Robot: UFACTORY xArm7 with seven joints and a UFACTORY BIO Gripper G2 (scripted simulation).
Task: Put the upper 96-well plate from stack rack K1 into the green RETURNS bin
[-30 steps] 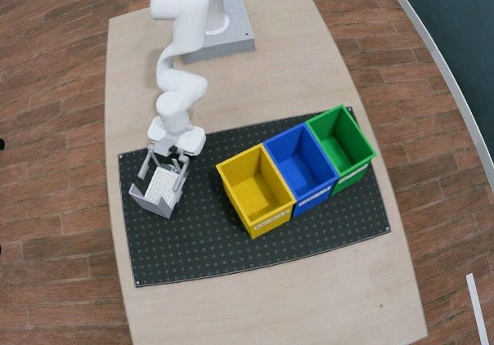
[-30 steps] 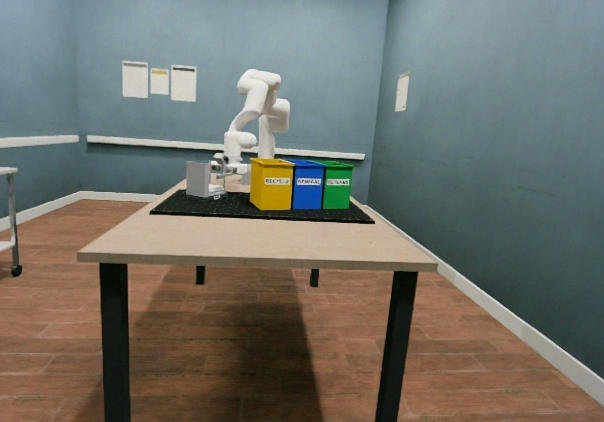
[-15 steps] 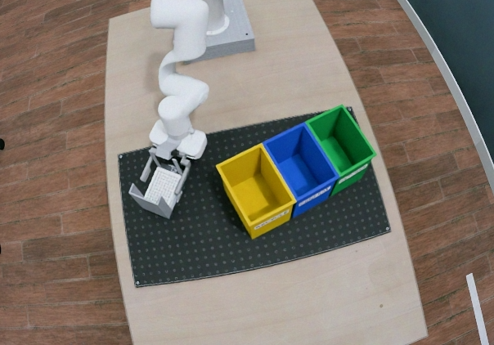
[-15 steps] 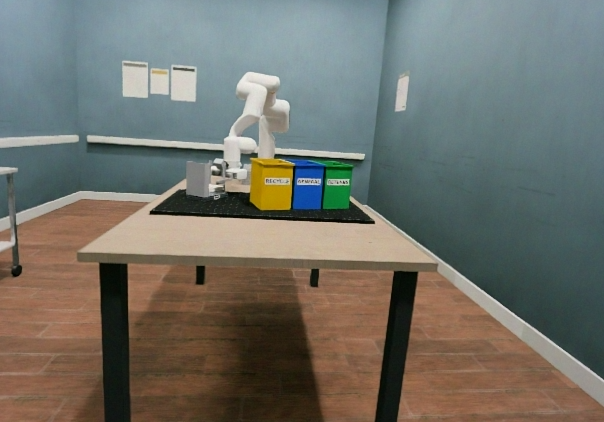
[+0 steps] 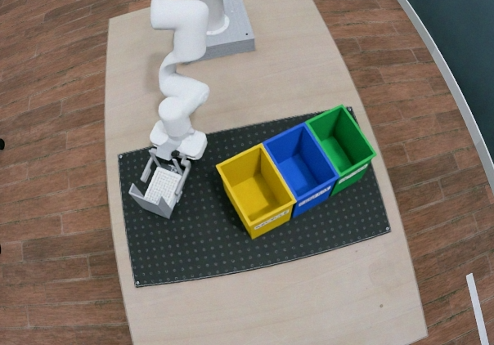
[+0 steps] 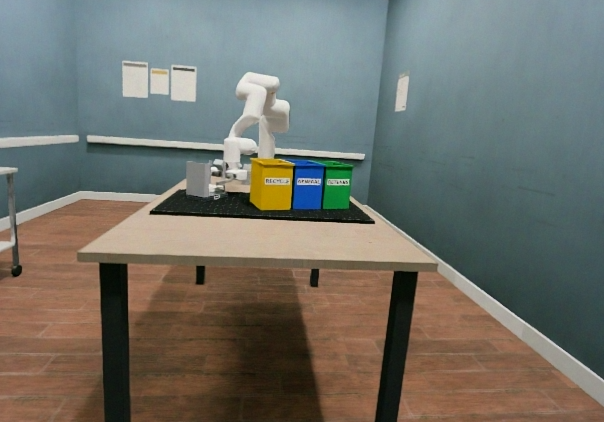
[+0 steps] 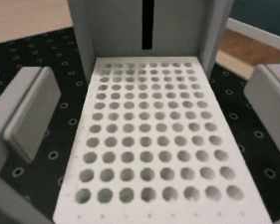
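Blue walls (image 6: pixel 225 33) and a brown plank floor (image 5: pixel 57 235) (image 6: pixel 240 348) surround a pale wooden table (image 5: pixel 262 84) (image 6: pixel 250 238). On one wall hang three paper sheets, and another sheet hangs on the wall to the right of the exterior view. A black dotted mat (image 5: pixel 213 248) (image 6: pixel 220 210) lies on the table.

On the mat stand three bins, all upright, in a row: a yellow bin (image 5: pixel 271 224) (image 6: pixel 271 195), a blue bin (image 5: pixel 312 203) (image 6: pixel 307 197) and a green bin (image 5: pixel 352 180) (image 6: pixel 337 197). The blue one is in the middle. The yellow bin's label reads RECYCLE; the green bin carries a white label on its front too. The insides of all three, as far as the top view shows, hold nothing.

Near the other end of the mat stands the grey rack (image 5: pixel 152 206) (image 6: pixel 198 180) (image 7: pixel 125 29), with a dark slot in its back wall. The upper white plate (image 5: pixel 164 183) (image 7: pixel 151 122) lies in it, its wells facing up and one short edge by the back wall. The lower plate cannot be made out under it.

The white arm (image 5: pixel 190 24) (image 6: pixel 255 103) reaches down to the rack. Its gripper (image 5: pixel 164 175) (image 7: pixel 151 112) has its fingers apart, one on each long side of the upper plate, with a gap on both sides in the wrist view.
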